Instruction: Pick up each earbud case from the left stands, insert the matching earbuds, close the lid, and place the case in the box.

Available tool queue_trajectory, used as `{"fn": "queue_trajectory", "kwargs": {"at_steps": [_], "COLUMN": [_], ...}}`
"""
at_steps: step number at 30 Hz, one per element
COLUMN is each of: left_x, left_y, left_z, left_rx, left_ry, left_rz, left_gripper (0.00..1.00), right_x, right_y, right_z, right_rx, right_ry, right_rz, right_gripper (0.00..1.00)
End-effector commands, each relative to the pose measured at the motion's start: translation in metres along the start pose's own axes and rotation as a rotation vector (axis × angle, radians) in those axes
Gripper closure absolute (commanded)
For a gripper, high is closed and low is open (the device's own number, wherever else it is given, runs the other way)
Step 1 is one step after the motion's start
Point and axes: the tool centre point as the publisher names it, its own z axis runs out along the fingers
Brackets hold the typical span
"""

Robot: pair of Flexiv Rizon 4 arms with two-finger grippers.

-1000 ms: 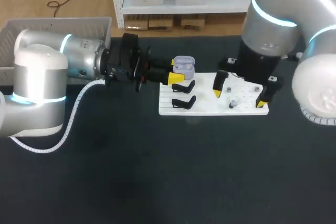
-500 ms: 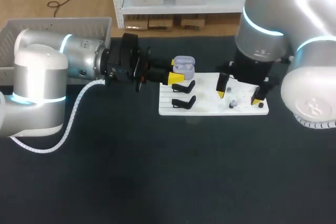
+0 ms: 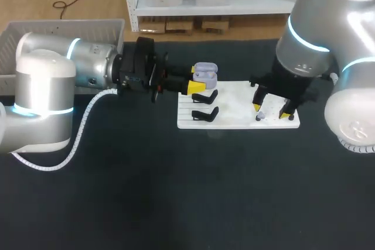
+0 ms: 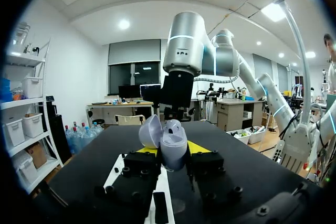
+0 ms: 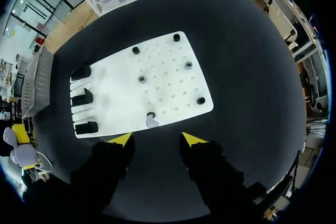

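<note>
Right claw (image 5: pixel 157 139) is half open near the earbud (image 5: pixel 151 121) on the white board (image 5: pixel 168 72) while the left claw (image 3: pixel 195 80) pinches the open case (image 3: pixel 205 72) by the stands (image 3: pixel 205 105), so it's earbud-grabbing time, next up probably a straight drop and gentle squeeze.

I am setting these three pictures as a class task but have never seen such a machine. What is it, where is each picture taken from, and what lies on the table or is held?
It is a robot with two arms at a dark table. One picture looks down from above; the two round ones come from a camera on each wrist. The left pincer is shut on a lavender earbud case with its lid open. The right pincer is open above a white board, close to a small grey earbud on it. Black stands sit at the board's end nearest the left arm.
</note>
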Motion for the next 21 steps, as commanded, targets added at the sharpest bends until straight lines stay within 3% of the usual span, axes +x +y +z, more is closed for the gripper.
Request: {"fn": "queue_trajectory", "kwargs": {"at_steps": [1, 10, 21], "left_x": [0.000, 0.000, 0.000], "left_y": [0.001, 0.001, 0.001], "left_z": [0.000, 0.000, 0.000], "left_rx": [0.002, 0.002, 0.002], "left_ry": [0.001, 0.001, 0.001], "left_rz": [-0.001, -0.001, -0.001], "left_gripper": [1.00, 1.00, 1.00], "right_x": [-0.004, -0.005, -0.007], "right_y": [0.000, 0.015, 0.006], "right_z": [0.010, 0.026, 0.038], "right_rx": [-0.024, -0.037, -0.024], "right_ry": [-0.005, -0.009, -0.018], "right_rz": [-0.004, -0.037, 0.020], "right_gripper": [0.47, 0.47, 0.53]}}
